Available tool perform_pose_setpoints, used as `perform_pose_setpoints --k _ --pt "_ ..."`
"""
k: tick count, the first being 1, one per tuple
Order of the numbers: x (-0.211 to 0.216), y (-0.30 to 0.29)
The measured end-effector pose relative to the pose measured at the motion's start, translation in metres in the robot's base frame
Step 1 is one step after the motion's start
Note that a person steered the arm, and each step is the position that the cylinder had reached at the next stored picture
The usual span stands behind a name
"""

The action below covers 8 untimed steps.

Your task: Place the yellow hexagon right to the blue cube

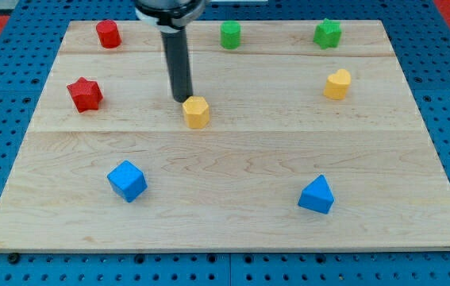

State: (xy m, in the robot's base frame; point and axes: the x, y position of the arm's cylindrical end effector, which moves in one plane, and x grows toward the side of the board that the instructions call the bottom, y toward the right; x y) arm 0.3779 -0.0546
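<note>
The yellow hexagon (pixel 197 112) sits near the middle of the wooden board (pixel 232 214), a little toward the view's top. The blue cube (pixel 127 180) lies below it and to its left, near the view's bottom left. My tip (pixel 181 98) is at the end of the dark rod, right at the hexagon's upper left edge, touching it or nearly so. The cube is well apart from my tip.
A blue triangular block (pixel 317 195) lies at the bottom right. A yellow heart-like block (pixel 337 83) sits at the right. A red star (pixel 85 94) and a red cylinder-like block (pixel 109 34) are at the left. A green cylinder (pixel 230 35) and a green star (pixel 328 33) line the top.
</note>
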Motion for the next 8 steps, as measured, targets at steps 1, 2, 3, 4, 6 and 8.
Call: perform_pose_setpoints --k 1,2,3,4,6,8 --pt "0.018 0.009" --pt "0.064 -0.026" --pt "0.097 -0.045" --pt "0.107 -0.057" --pt "0.061 0.010" --pt "0.080 0.046"
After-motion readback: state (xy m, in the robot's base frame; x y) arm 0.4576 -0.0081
